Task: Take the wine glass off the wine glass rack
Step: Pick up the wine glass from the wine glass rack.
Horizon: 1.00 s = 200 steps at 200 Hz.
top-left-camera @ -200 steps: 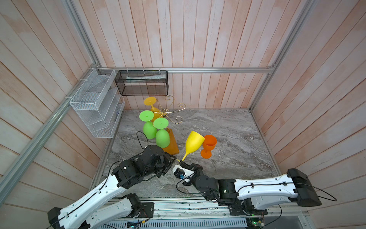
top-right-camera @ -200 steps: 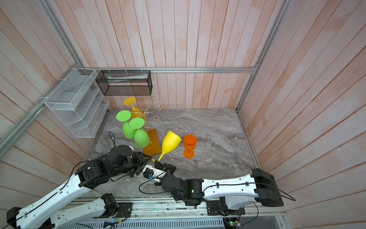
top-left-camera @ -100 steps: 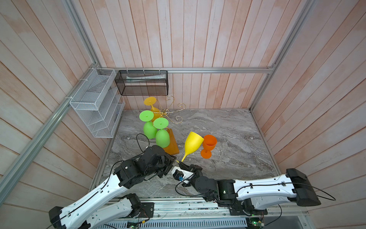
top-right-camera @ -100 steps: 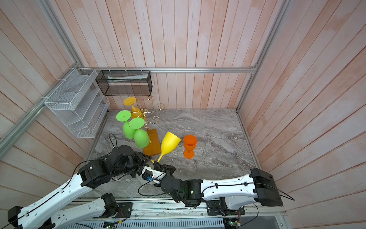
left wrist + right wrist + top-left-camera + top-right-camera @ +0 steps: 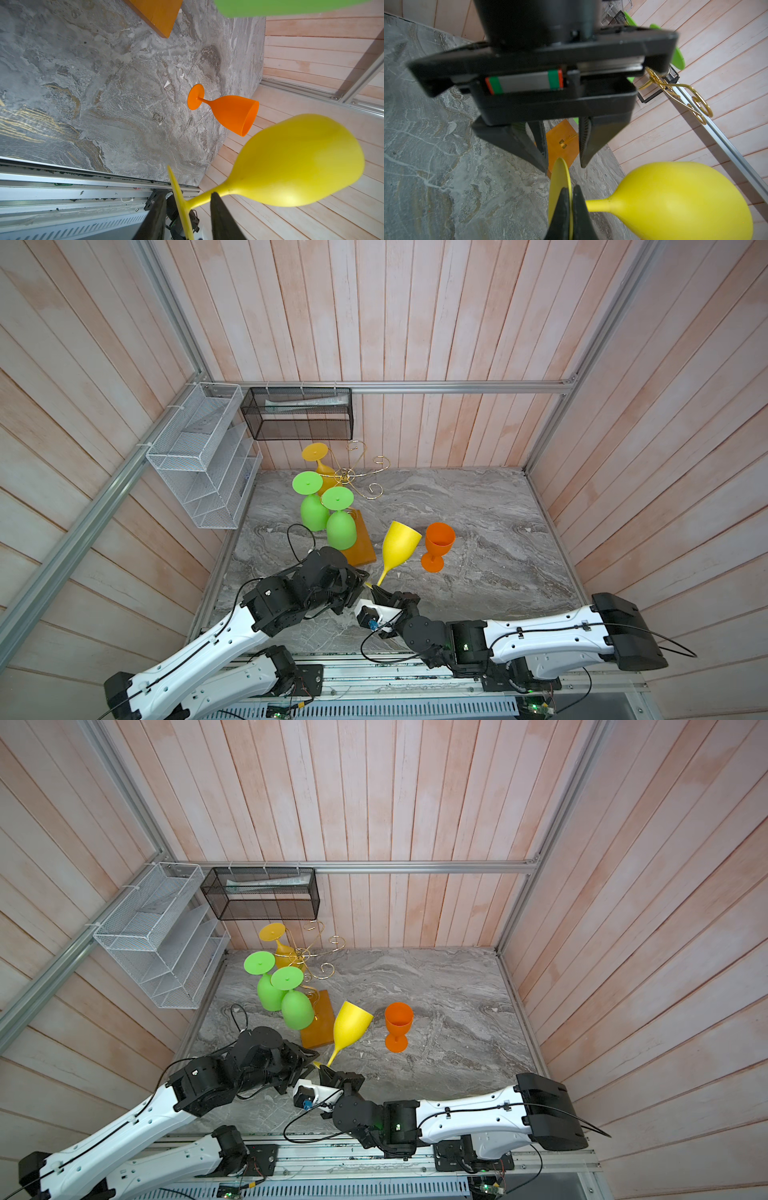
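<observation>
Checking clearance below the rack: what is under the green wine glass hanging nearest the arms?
Under that green wine glass lies the orange wooden base of the wine glass rack, on the marble tabletop. Its bowl hides part of the base's left side in both top views.

1. The yellow wine glass (image 5: 400, 545) was plain bright yellow.
2. The orange glass (image 5: 438, 540) to its right was solid orange.
3. The far green glass (image 5: 313, 512) and the near green glass (image 5: 340, 531) were lime green.
4. The wine glass rack (image 5: 346, 477) was gold wire, and its base (image 5: 365, 551) was amber-orange.
5. The table (image 5: 478, 522) was grey marble with paler veins.
6. At far left, the wire shelf (image 5: 199, 456) was white mesh and the basket (image 5: 297, 414) black mesh.
7. The walls (image 5: 415, 323) were pale pinkish wood planks.
</observation>
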Available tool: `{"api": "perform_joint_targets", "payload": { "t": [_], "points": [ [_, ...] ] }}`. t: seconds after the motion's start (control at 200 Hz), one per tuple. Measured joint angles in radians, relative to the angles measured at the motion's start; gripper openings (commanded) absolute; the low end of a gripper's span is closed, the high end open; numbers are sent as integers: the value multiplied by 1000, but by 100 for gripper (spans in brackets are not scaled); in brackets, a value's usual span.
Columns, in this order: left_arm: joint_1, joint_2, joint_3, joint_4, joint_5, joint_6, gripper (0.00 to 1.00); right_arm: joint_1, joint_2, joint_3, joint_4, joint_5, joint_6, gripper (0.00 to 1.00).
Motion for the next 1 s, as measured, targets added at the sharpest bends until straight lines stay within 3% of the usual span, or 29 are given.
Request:
{"api": "perform_joint_targets", "payload": {
  "t": [1.0],
  "points": [
    [0,-53,-82,48,-4,-46,3,14,27,0,3,-34,-18,0]
  ]
}}
